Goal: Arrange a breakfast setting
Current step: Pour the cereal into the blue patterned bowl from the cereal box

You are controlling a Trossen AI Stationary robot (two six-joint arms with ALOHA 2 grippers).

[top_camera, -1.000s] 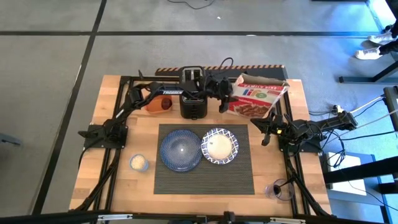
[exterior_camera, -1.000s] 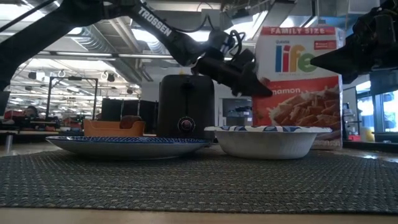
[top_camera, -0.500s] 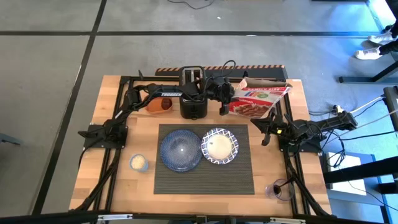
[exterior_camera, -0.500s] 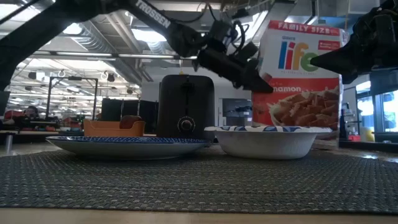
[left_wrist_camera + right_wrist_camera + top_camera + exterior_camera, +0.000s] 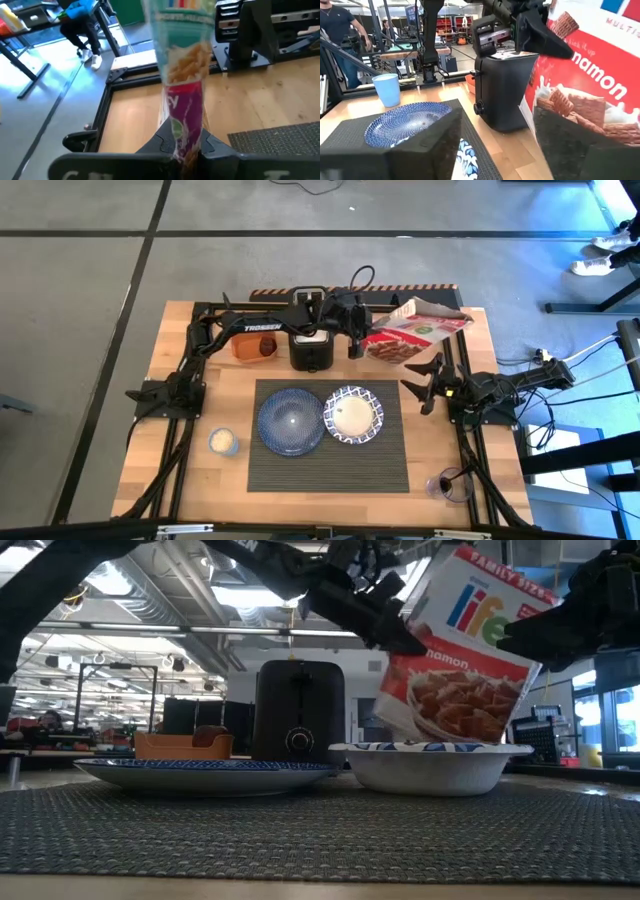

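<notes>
A Life cereal box hangs tilted at the table's far right, beside the black toaster. My left gripper reaches over the toaster and is shut on the box. My right gripper stands open just near of the box, fingers pointing left. On the dark ribbed placemat lie the blue plate and the patterned bowl, side by side. The bowl sits below the box's lower corner in the low view. My left gripper pinches the box's narrow left edge between its two fingers, about halfway up. The fingers come slanting down from the table's left. The box is lifted clear of the table and tilted, its top leaning toward the right. Whether my right gripper's far finger touches the box, I cannot tell.
An orange tub holding something dark red-brown stands left of the toaster. A small light blue cup sits left of the placemat. A clear cup with something black in it stands at the near right corner. People show in the room beyond the table.
My left gripper has risen with the cereal box, lifting it off the table and tipping its top toward the right. My right gripper has opened where it stood.
</notes>
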